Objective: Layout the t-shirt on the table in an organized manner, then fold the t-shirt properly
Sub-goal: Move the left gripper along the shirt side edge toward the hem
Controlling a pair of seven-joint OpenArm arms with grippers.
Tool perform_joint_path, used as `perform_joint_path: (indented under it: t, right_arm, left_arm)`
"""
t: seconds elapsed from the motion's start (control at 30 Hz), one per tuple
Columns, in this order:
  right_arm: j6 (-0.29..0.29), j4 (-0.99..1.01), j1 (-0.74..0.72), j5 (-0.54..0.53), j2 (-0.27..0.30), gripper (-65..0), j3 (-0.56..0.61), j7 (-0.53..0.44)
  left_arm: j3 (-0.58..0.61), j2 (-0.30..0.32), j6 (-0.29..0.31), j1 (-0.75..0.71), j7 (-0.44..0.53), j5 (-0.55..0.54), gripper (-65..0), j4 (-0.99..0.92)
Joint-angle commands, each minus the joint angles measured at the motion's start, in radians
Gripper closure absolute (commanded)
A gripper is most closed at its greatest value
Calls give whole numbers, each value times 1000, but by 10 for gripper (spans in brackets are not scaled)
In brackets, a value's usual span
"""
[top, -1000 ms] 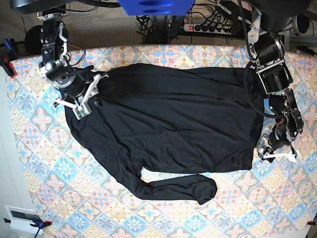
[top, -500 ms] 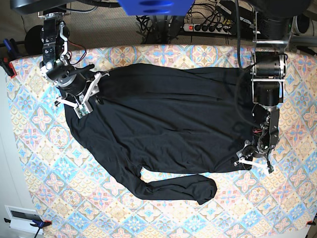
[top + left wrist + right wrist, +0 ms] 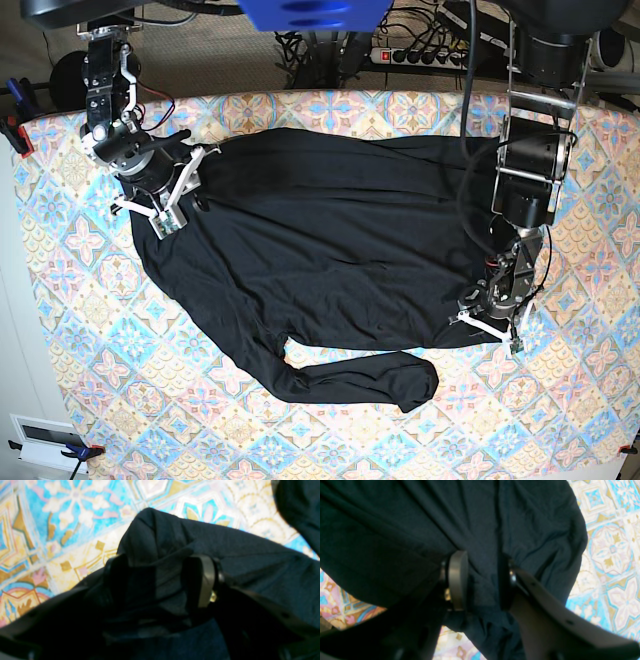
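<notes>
The black t-shirt [image 3: 330, 250] lies spread across the patterned table [image 3: 100, 330], with one long sleeve [image 3: 360, 380] curled along its near edge. My left gripper [image 3: 488, 325] stands on the shirt's lower right corner. In the left wrist view its jaws [image 3: 160, 580] are partly open and straddle a raised fold of the t-shirt [image 3: 250, 555]. My right gripper [image 3: 172, 192] hovers above the shirt's upper left shoulder. In the right wrist view its jaws [image 3: 482, 580] stand partly apart, and black fabric [image 3: 395, 530] fills the gap between them.
Bare tablecloth shows around the shirt [image 3: 62, 517] [image 3: 612, 550]. Behind the table's far edge lie a power strip and cables [image 3: 420, 55]. A small white box [image 3: 45, 438] sits off the near left corner. A clamp [image 3: 15, 125] grips the left table edge.
My left arm has swung in from the right side of the table onto the shirt's lower right corner. The right arm and the shirt have stayed still.
</notes>
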State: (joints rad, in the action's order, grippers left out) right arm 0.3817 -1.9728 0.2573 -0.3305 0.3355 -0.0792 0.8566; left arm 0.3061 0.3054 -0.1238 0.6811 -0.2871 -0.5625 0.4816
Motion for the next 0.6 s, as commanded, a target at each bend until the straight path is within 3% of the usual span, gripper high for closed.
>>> perform_joint_path:
  t: [0.0, 0.1, 0.3, 0.43, 0.57]
  right_arm:
    - [-2, -15, -6, -9, 10, -190, -6, -23]
    - [-2, -15, -5, -9, 10, -190, -6, -23]
    - [-2, -15, -5, -9, 10, -190, -4, -23]
    - [-2, -15, -11, -9, 9, -190, -4, -24]
    - [-2, -9, -60, -6, 9, -190, 22, -24]
  left_arm:
    - [15, 13, 8, 33, -5, -11, -362, 7]
    - [66, 11, 8, 32, -7, -11, -328, 6]
    - [71, 38, 5, 38, 22, -18, 0, 6]
    - [69, 51, 5, 38, 30, -20, -14, 18]
    - [-14, 99, 5, -54, 29, -18, 0, 188]
